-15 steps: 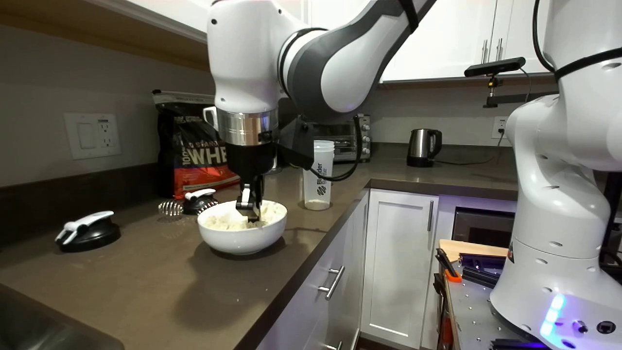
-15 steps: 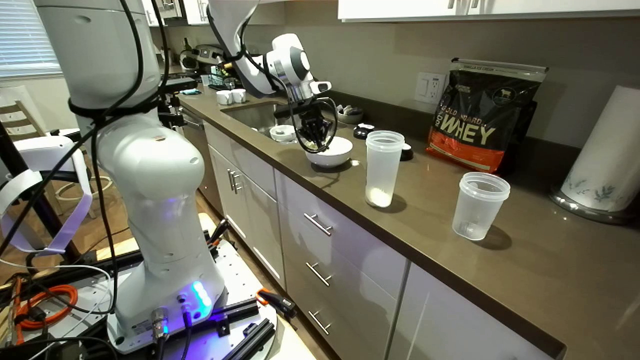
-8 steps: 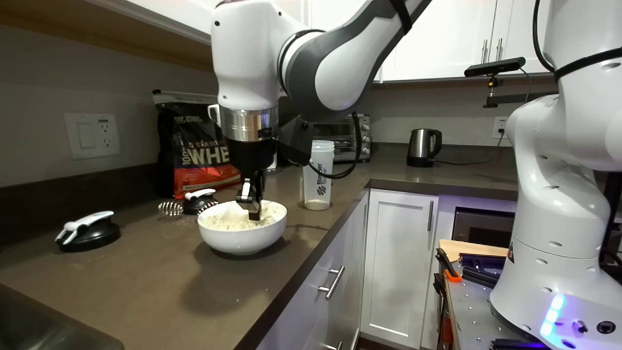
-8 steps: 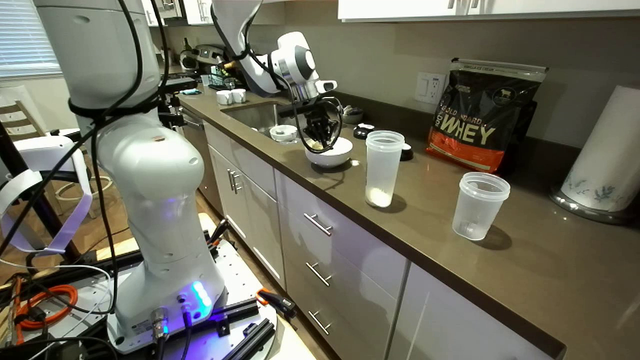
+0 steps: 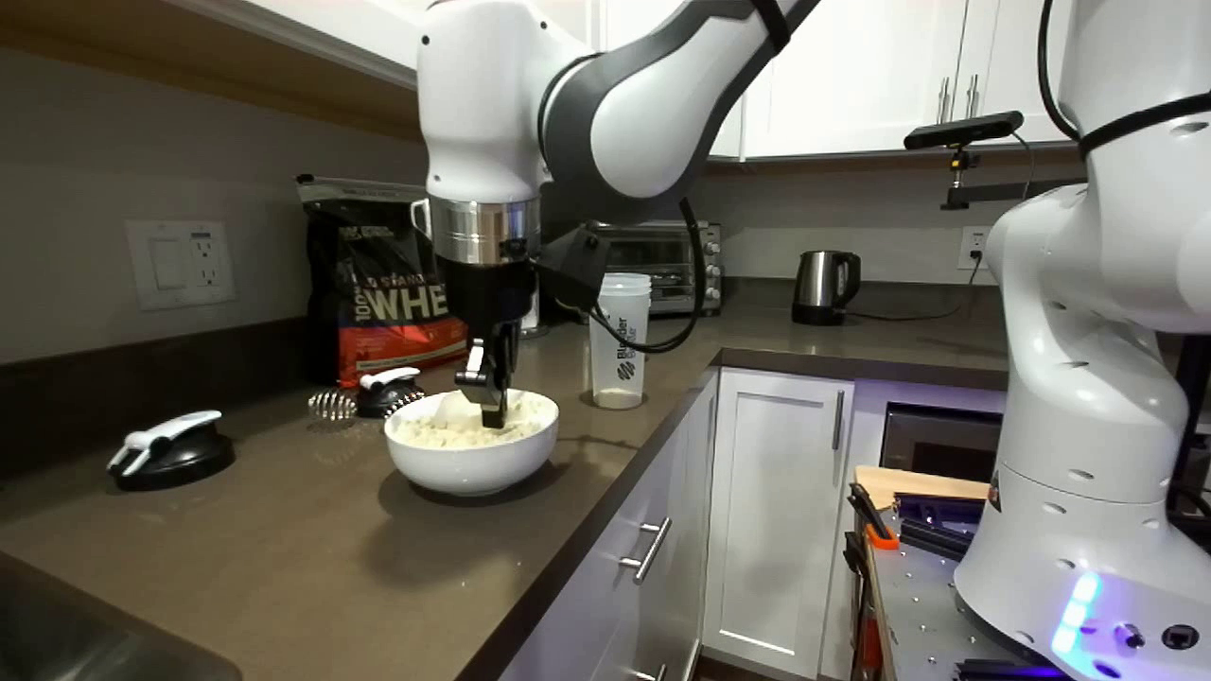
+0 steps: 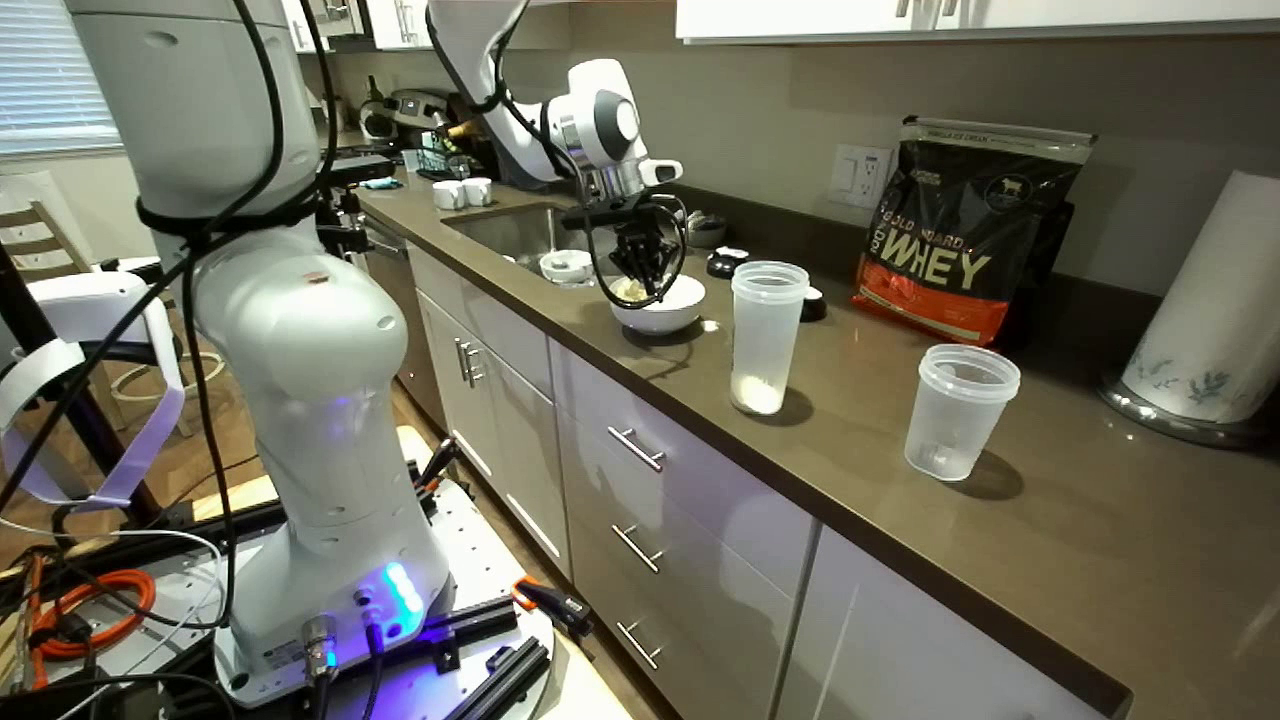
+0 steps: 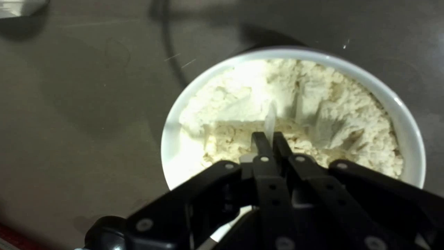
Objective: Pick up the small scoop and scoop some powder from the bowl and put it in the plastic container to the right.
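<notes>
My gripper [image 5: 494, 402] points down over the white bowl [image 5: 468, 473], its fingertips at the powder. In the wrist view my gripper [image 7: 269, 137] is closed around a thin translucent scoop handle [image 7: 270, 121]. The scoop's head is hard to make out; a pale shape beside the fingers in an exterior view may be part of it. The pale powder [image 7: 367, 128] fills the bowl and has grooves and hollows. The tall clear plastic container [image 5: 620, 350] stands upright on the counter, also seen in an exterior view [image 6: 765, 330], with a little powder at its bottom.
A shorter clear container [image 6: 955, 410] and a paper-towel roll [image 6: 1205, 300] stand farther along the counter. The whey bag [image 6: 975, 235] leans by the wall. Black lids [image 5: 175, 449] and a wire whisk ball [image 5: 332, 406] lie near the bowl. The counter's front edge runs close by.
The arm has risen slightly and shifted a little, toward the right in an exterior view. The fingertips have come up slightly in the powder. The bowl and containers have not moved.
</notes>
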